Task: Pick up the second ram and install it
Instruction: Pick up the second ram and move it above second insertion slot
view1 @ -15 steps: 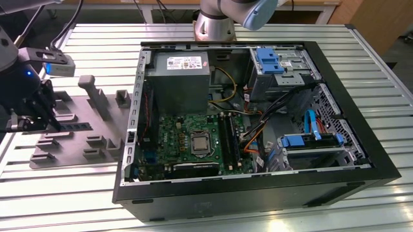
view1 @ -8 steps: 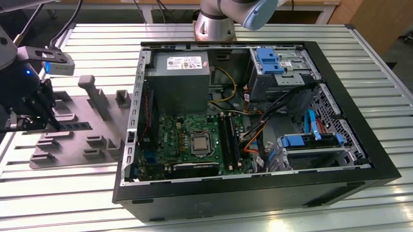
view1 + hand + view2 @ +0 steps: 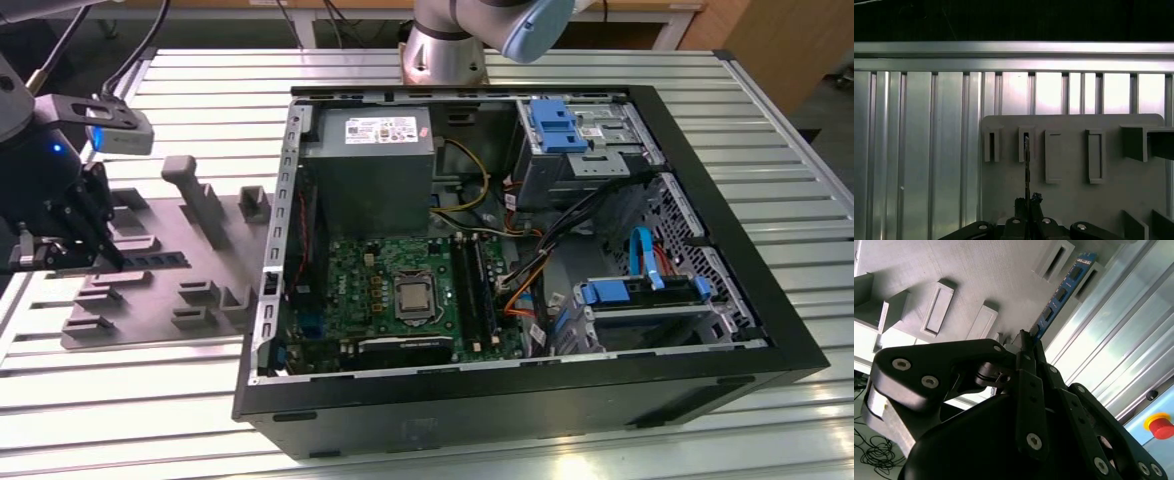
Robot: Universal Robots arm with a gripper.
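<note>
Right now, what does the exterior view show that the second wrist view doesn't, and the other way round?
The exterior view brings the open computer case and its green board. The second wrist view brings a red button. Both show the grey tray, the metal table and the fingers closed on the blue memory stick.

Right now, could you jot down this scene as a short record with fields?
ram: blue, on edge, far end at a tray slot
jaws: shut on the ram, at one end
tray: grey, on the table, at the exterior view's left
case: open, motherboard bare, beside the tray
table: ribbed metal
</note>
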